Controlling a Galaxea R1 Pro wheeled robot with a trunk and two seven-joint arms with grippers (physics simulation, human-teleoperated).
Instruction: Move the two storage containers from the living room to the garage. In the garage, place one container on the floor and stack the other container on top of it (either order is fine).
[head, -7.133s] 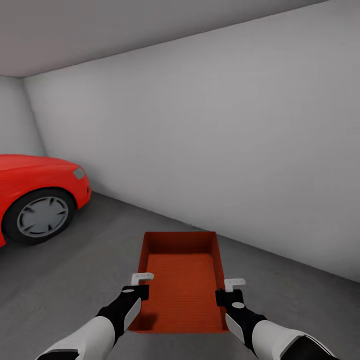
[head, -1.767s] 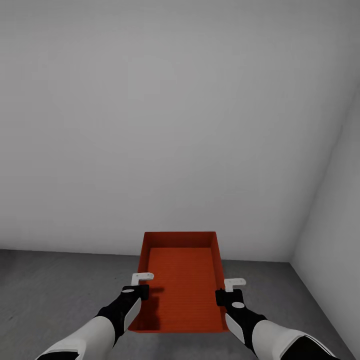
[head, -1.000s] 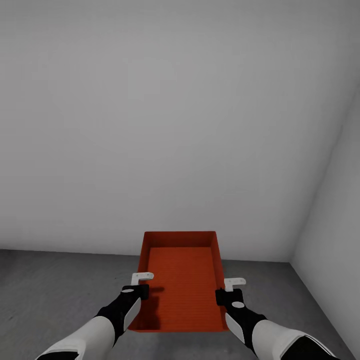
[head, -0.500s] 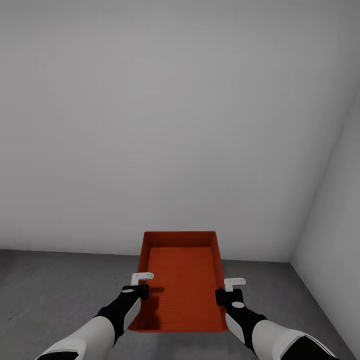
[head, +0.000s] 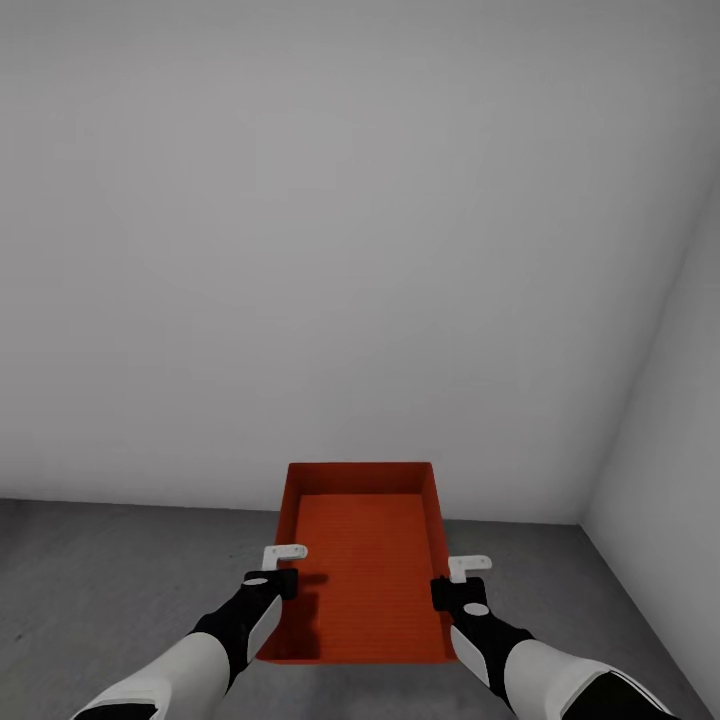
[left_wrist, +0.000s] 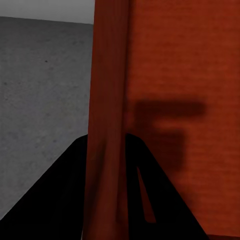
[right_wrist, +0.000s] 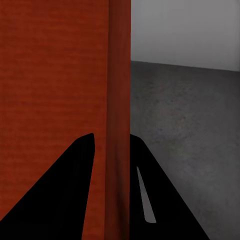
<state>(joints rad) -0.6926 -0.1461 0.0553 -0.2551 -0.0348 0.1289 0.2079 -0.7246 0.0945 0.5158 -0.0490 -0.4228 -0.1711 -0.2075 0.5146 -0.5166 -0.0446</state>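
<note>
Left end effector (head: 282, 568), right end effector (head: 458, 580) pinch container (head: 362, 570) side walls; floor (head: 100, 570) open left, wall corner right.

Two glossy white forearm shells, tapering into matte black wrist housings with small pale oval insets, left gripper (head: 281, 568) and right gripper (head: 452, 580) with small white L-shaped bracket tips, black wedge-shaped fingers (left_wrist: 150, 200)

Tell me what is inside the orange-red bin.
The bin looks empty: a bare ribbed bottom with the left claw's shadow. The floor under it is hidden.
</note>
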